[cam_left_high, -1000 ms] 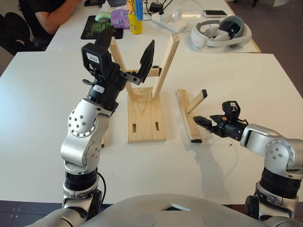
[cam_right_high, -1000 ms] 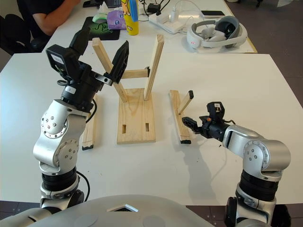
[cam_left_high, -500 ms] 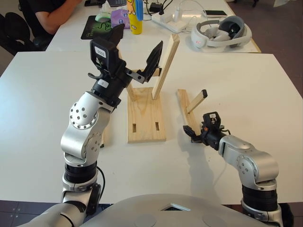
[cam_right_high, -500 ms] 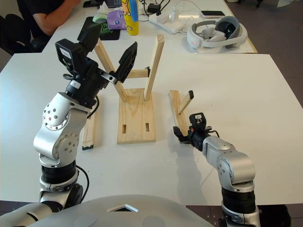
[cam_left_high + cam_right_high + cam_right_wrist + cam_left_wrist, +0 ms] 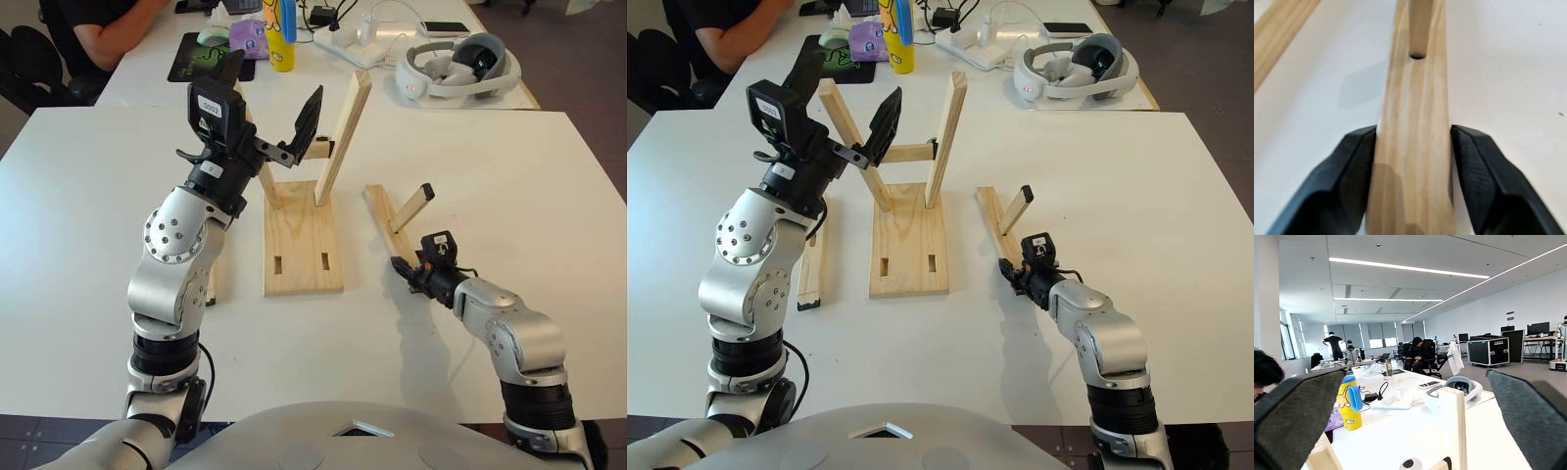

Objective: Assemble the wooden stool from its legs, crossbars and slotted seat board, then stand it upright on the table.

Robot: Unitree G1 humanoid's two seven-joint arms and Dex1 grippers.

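Slotted seat board [image 5: 304, 250] flat mid-tabletop [image 5: 98, 196], two legs [image 5: 343, 137] rising from its far end. Loose leg [image 5: 385, 220] with crossbar stub [image 5: 413, 203] lies just right of board, right gripper [image 5: 400, 265] clenched on near end. Left gripper [image 5: 272, 83] spread wide, raised beside upright legs. Best approach: firm hold, lift level, line leg end squarely with free near slot.

Four legs [image 5: 942, 137], two crossbars [image 5: 906, 153], one board [image 5: 908, 245]

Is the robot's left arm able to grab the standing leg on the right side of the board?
Probably yes. The left gripper is open and raised right beside that upright leg. In the left wrist view, the leg's top sits between the spread fingers, with nothing in the way.
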